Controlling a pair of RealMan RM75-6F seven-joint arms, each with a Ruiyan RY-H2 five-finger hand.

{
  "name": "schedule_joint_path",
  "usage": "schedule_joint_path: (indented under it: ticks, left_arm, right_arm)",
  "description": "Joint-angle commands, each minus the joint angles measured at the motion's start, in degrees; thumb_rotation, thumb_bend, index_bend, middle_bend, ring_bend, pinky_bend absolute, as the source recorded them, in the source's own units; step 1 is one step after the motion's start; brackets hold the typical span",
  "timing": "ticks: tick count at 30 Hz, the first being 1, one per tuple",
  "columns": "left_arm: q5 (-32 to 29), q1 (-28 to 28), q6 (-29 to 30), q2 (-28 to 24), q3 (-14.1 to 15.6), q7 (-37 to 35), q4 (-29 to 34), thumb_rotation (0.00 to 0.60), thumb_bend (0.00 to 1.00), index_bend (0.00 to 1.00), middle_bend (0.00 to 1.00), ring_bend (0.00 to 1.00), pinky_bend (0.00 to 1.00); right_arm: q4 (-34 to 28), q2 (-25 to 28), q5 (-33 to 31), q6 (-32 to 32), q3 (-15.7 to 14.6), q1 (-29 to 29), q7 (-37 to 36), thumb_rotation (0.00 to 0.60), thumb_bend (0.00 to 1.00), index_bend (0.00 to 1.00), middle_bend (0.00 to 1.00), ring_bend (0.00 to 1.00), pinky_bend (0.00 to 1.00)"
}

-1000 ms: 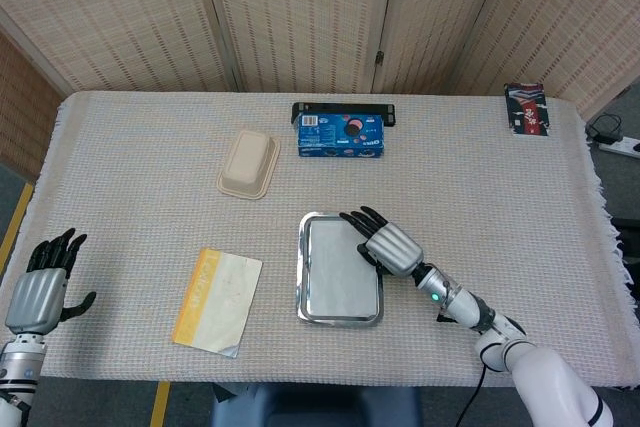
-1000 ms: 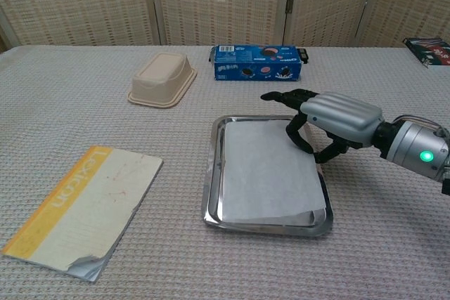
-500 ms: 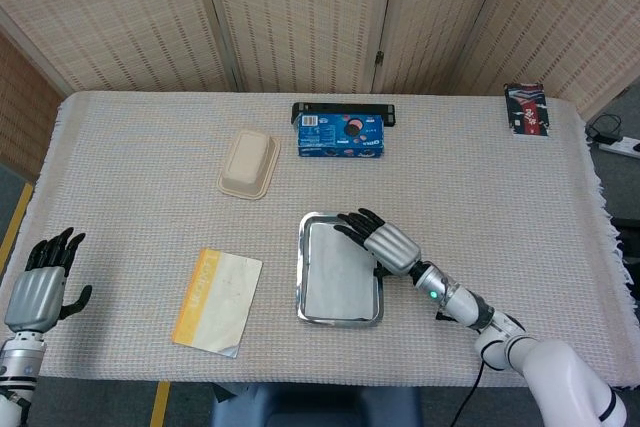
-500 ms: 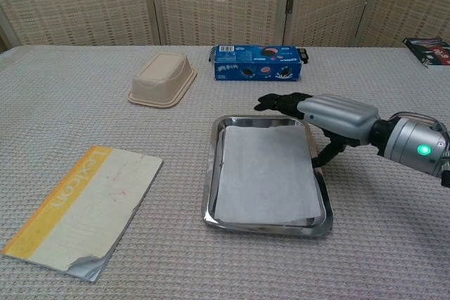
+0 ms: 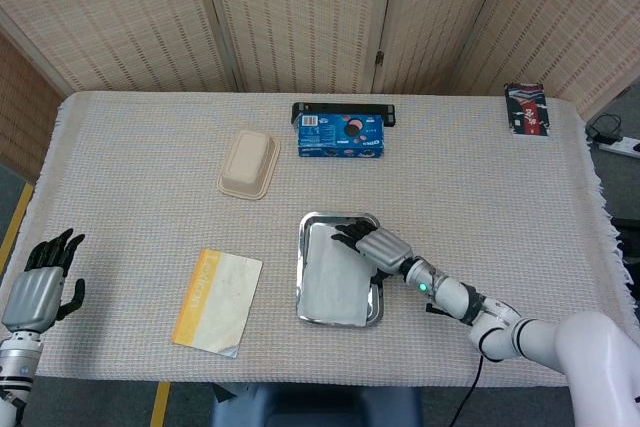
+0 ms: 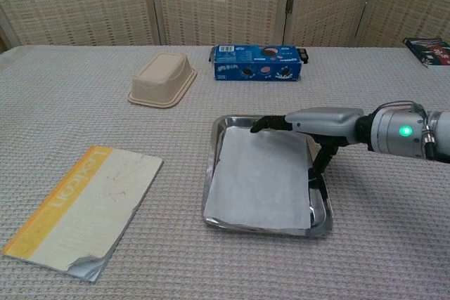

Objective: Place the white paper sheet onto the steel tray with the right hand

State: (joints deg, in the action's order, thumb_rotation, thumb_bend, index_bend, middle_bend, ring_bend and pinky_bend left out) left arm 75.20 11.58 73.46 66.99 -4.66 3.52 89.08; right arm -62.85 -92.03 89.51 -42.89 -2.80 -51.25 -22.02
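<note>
Now I see the white paper sheet (image 6: 259, 177) lying in the steel tray (image 6: 226, 124), its near edge over the tray's front rim. My right hand (image 6: 320, 121) is flat above the sheet's far right corner, fingers stretched out, holding nothing. My left hand (image 5: 38, 282) hovers spread above the table's near left corner.

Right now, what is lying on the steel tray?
A white paper sheet covers most of the rectangular steel tray, its near left corner overlapping the rim. The right hand reaches over its far right part, fingers flat. The tray floor beneath is hidden.
</note>
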Motion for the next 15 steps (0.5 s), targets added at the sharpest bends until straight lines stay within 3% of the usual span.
schedule_joint_path:
  ticks: [1,8,15]
  left_arm:
    - [0.25,-0.22,0.37,-0.28,0.10,-0.21,0.30,0.600,0.70,0.00,0.00,0.00,0.00]
    - [1.13,-0.43,1.11,-0.47,0.30,-0.53,0.69,0.600,0.70,0.00,0.00,0.00,0.00]
    - [0.98,-0.31,0.92,-0.38,0.27,-0.44,0.46,0.600,0.70,0.00,0.00,0.00,0.00]
  right_arm:
    - [-4.94,3.26,-3.64,2.54,2.11,-0.98,4.48,0.600,0.37,0.00,0.00,0.00,0.00]
    - [-9.03,5.87,-6.78,4.28,3.40,-1.07,10.89,0.600,0.37,0.00,0.00,0.00,0.00]
    - [-9.35,6.58,-9.12,4.77,3.77,-1.13,20.72,0.600,0.37,0.00,0.00,0.00,0.00]
